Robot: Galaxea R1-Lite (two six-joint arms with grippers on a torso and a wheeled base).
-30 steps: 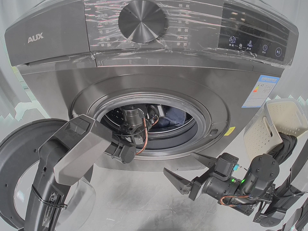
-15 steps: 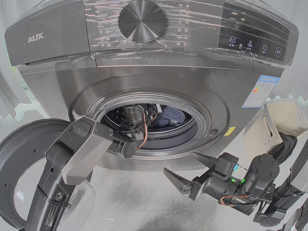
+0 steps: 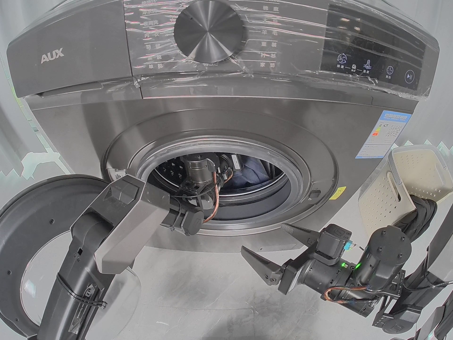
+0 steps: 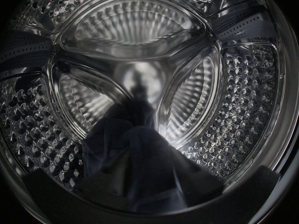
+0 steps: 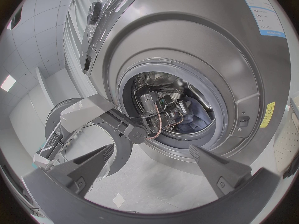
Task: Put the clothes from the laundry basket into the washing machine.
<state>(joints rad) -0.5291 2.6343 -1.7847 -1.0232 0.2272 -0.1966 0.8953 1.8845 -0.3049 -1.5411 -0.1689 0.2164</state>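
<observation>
Left gripper (image 3: 234, 162), grip impossible to tell, is inside the washing machine (image 3: 309, 175); right gripper (image 3: 263, 239) gapes empty. Withdrawing could snag the clothes (image 4: 137, 159) back out.

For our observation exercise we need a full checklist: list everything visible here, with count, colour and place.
washing machine: one, grey, straight ahead
door: one, dark grey, open to the left
dial: one, silver, top panel
drum: one, shiny steel, inside the machine
garment: one, dark blue, low in drum
laundry basket: one, cream, right of machine
left arm: one, grey, wrist inside drum
right hand: one, black, open, before the machine
</observation>
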